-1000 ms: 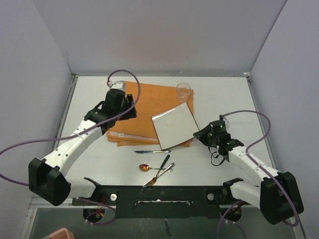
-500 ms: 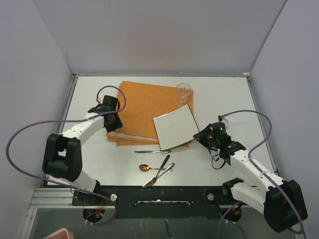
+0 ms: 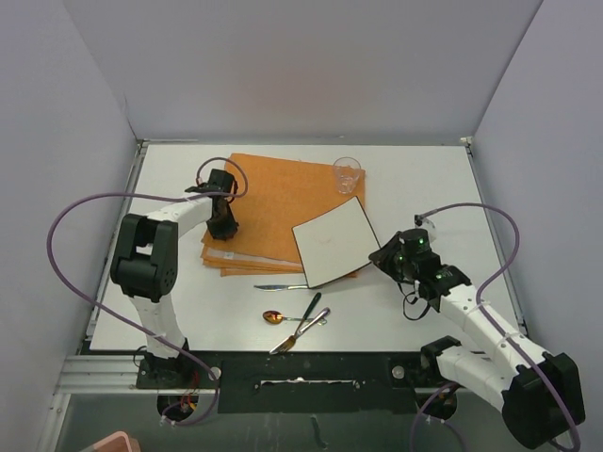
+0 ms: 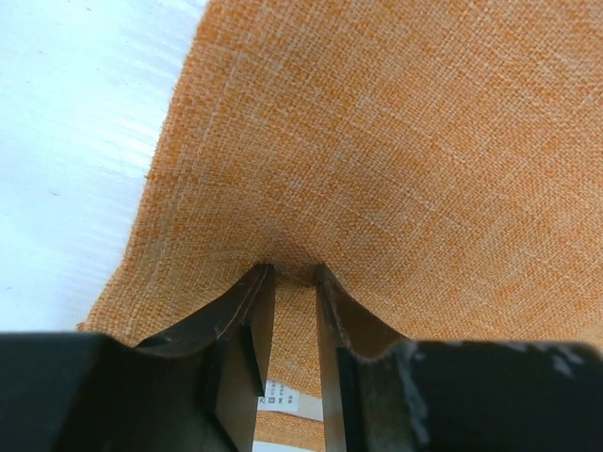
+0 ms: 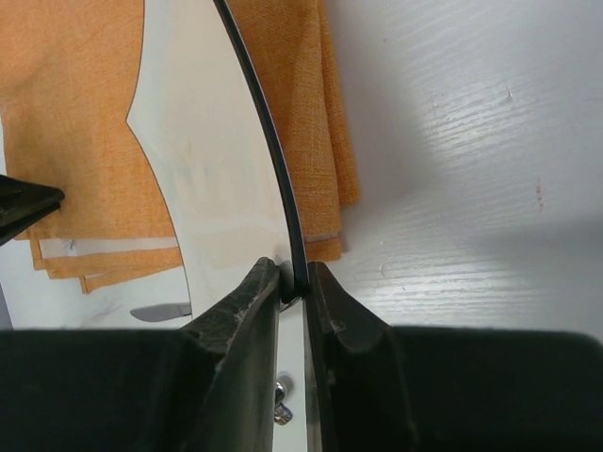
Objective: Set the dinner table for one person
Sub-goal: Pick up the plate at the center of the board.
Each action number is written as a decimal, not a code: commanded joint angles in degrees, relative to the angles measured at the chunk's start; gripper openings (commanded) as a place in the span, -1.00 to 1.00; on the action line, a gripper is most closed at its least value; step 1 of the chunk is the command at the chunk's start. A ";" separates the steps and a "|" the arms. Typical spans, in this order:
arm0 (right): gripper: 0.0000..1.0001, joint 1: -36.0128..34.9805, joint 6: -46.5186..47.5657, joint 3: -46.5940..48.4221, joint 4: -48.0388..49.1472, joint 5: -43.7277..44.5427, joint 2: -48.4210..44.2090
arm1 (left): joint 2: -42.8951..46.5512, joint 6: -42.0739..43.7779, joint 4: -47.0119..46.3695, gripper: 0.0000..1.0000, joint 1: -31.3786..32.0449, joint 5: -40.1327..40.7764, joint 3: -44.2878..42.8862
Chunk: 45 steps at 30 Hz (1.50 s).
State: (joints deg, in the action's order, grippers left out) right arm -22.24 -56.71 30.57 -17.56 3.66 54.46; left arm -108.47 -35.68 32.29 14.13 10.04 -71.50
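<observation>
Since a second ago my left arm has folded back toward its base, bringing the left pincer (image 3: 224, 224) down onto the left part of the orange cloth (image 3: 283, 202), and the white plate (image 3: 334, 243) has slid a little toward the right. On the left wrist view that pincer is narrow, its tips nipping a small raised fold of the cloth. My right pincer (image 3: 388, 256) is clamped on the plate's right edge, one finger on each face of the rim, with the plate tilted and partly over the cloth. The counter (image 3: 424, 179) spreads under everything, from the arm bases to the far wall. A clear glass (image 3: 347, 174) stands at the cloth's far right corner. A knife (image 3: 283, 286) and spoon (image 3: 273, 317) lie just in front of the cloth.
</observation>
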 commanded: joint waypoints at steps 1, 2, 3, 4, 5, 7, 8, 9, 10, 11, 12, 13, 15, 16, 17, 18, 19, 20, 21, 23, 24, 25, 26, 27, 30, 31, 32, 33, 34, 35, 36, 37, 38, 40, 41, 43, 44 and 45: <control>-1.00 -0.65 5.03 5.61 -2.92 4.81 -2.10 | -4.66 0.59 0.79 -0.59 2.59 -1.36 -0.23; -1.00 -0.64 4.96 6.71 -2.61 4.86 -2.33 | -5.07 0.65 1.07 -0.61 3.03 -1.23 -0.40; -1.00 -0.74 4.99 7.66 -1.98 4.63 -2.44 | -5.22 0.74 1.07 -0.62 3.40 -1.39 -0.47; -1.00 -0.76 5.17 8.65 -1.04 4.30 -2.17 | -5.40 0.86 1.08 -0.62 3.81 -1.65 -0.48; -1.00 -0.82 5.20 9.74 -0.44 3.82 -1.72 | -5.51 0.87 1.19 -0.63 4.44 -1.75 -0.73; -1.00 -1.08 5.52 12.03 0.98 2.55 -0.06 | -5.87 1.15 1.31 -0.63 5.74 -1.77 -1.27; -1.00 -1.55 5.74 13.60 1.44 2.28 0.87 | -6.00 1.19 1.45 -0.64 6.50 -1.71 -1.53; -1.00 -2.21 6.12 14.66 1.90 2.42 1.72 | -6.13 1.16 1.53 -0.64 7.25 -1.81 -1.82; -1.00 -2.98 6.35 15.44 2.33 2.92 2.43 | -6.23 1.18 1.53 -0.65 7.87 -1.86 -1.94; -1.00 -3.84 6.49 16.09 2.95 3.53 3.02 | -6.20 1.10 1.48 -0.65 8.53 -1.85 -1.97; -1.00 -4.60 6.60 16.56 3.87 4.23 3.75 | -6.11 1.05 1.46 -0.65 9.16 -1.87 -1.97; -1.00 -5.43 6.65 17.07 4.36 4.73 4.45 | -6.14 0.88 1.47 -0.65 9.69 -1.99 -1.97; -1.00 -6.84 6.78 18.03 4.95 5.51 6.46 | -5.82 0.63 1.41 -0.66 10.47 -2.45 -1.89; -1.00 -7.52 6.79 18.61 4.99 5.94 7.51 | -5.69 0.52 1.26 -0.66 10.81 -2.60 -1.78; -1.00 -8.27 6.71 19.05 5.00 6.14 8.65 | -5.50 0.38 1.12 -0.66 11.07 -2.80 -1.67; -1.00 -8.89 6.82 19.49 5.05 6.45 9.57 | -5.36 0.30 1.17 -0.66 11.21 -3.05 -1.63; -1.00 -9.61 6.65 19.72 5.18 7.01 10.36 | -5.12 0.19 1.08 -0.66 11.37 -3.16 -1.55; -1.00 -10.12 6.61 19.79 5.57 7.47 10.99 | -4.90 0.22 1.01 -0.66 11.48 -3.26 -1.51; -1.00 -10.56 6.50 19.72 6.23 7.76 11.56 | -4.77 0.20 1.09 -0.66 11.59 -3.27 -1.53; -1.00 -10.95 5.96 19.62 7.24 8.23 12.70 | -4.37 0.15 1.15 -0.67 11.77 -3.44 -1.62; -1.00 -11.05 5.48 19.81 7.52 8.44 13.43 | -4.15 0.21 1.13 -0.67 11.84 -3.47 -1.64; -1.00 -11.22 5.28 20.06 7.70 8.72 13.95 | -3.92 0.18 1.17 -0.67 12.00 -3.45 -1.70; -1.00 -11.38 5.10 20.32 7.94 9.16 14.42 | -3.81 0.17 1.30 -0.67 12.05 -3.52 -1.71; -1.00 -11.42 4.83 20.54 8.14 9.63 14.78 | -3.59 0.17 1.38 -0.67 12.02 -3.51 -1.71; -1.00 -11.59 3.74 21.20 8.51 10.32 16.24 | -2.82 0.23 1.54 -0.68 12.07 -3.41 -1.86; -1.00 -11.66 3.33 21.48 8.56 10.49 16.89 | -2.54 0.30 1.54 -0.69 12.08 -3.37 -1.96; -1.00 -11.75 2.87 21.59 8.57 10.73 17.46 | -2.38 0.43 1.65 -0.69 12.06 -3.30 -2.09; -1.00 -12.01 2.25 21.56 8.41 11.26 18.04 | -2.25 0.48 1.81 -0.69 12.06 -3.16 -2.14; -1.00 -12.22 1.43 21.49 8.19 11.82 18.60 | -2.03 0.59 1.91 -0.69 12.06 -3.03 -2.29; -1.00 -12.21 0.61 21.39 8.21 12.15 19.23 | -1.95 0.69 1.92 -0.69 12.06 -3.01 -2.34; -1.00 -12.35 -0.16 21.38 7.98 12.34 19.89 | -1.81 0.70 2.09 -0.70 12.06 -2.95 -2.45; -1.00 -12.38 -1.17 21.31 7.78 12.48 20.51 | -1.65 0.82 2.23 -0.70 12.06 -2.81 -2.57; -1.00 -12.39 -2.06 21.18 7.79 12.44 21.11 | -1.35 0.98 2.22 -0.72 12.06 -2.67 -2.58; -1.00 -12.35 -4.18 21.03 7.80 11.88 22.29 | -0.93 1.30 2.12 -0.75 12.06 -2.58 -2.59; -1.00 -12.36 -5.04 21.03 7.88 11.20 22.92 | -0.68 1.39 2.08 -0.77 12.06 -2.57 -2.66; -1.00 -12.35 -6.36 21.67 7.31 10.13 24.69 | -0.49 1.62 2.22 -0.79 12.06 -2.65 -2.76; -1.00 -12.41 -6.60 22.22 7.03 9.62 25.98 | -0.38 1.63 2.21 -0.79 12.06 -2.58 -2.76; -1.00 -12.55 -6.71 22.82 6.71 9.17 26.60 | -0.17 1.61 2.10 -0.80 12.06 -2.57 -2.76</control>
State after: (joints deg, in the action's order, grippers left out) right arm -33.80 -61.78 49.80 -12.01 14.35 78.02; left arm -110.39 -33.69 33.15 24.27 14.28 -74.08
